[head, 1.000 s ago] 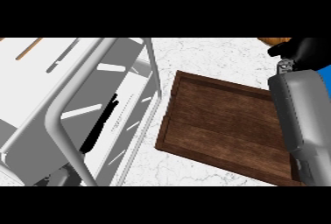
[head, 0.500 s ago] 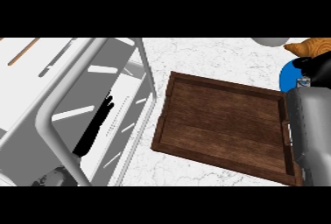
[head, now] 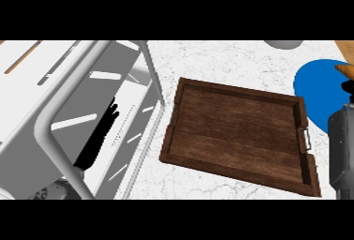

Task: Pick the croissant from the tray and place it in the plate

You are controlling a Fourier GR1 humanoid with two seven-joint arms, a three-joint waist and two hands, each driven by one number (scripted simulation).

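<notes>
Marble counter (head: 214,61) frames an emptied tray (head: 235,136); my right hand (head: 349,89), clasping the croissant (head: 346,70), has slid to three o'clock over the plate (head: 314,89), so I judge release is next.

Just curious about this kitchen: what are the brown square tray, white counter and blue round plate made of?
Brown square tray: apparently dark wood, matte, showing grain lines. White counter: likely marble or stone, from its grey veining. Blue round plate: plain smooth blue, maybe plastic or glazed ceramic; unclear.
</notes>
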